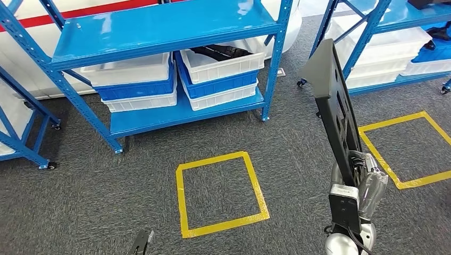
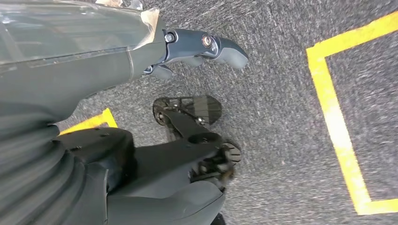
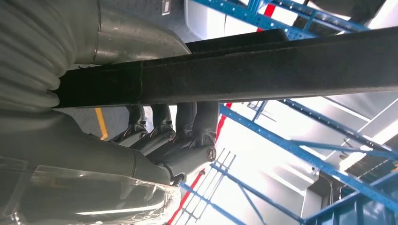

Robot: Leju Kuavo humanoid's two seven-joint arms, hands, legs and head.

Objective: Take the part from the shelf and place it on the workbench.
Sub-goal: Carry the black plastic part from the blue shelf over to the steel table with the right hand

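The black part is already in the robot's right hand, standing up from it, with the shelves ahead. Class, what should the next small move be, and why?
Probably keep the grip and turn away from the shelves to look for the workbench. The right hand holds the black part near its lower end, fingers wrapped around it. The blue shelf with its bins and the taped carpet lie ahead, with no workbench to set it on.

Head high, facing down; wrists close.
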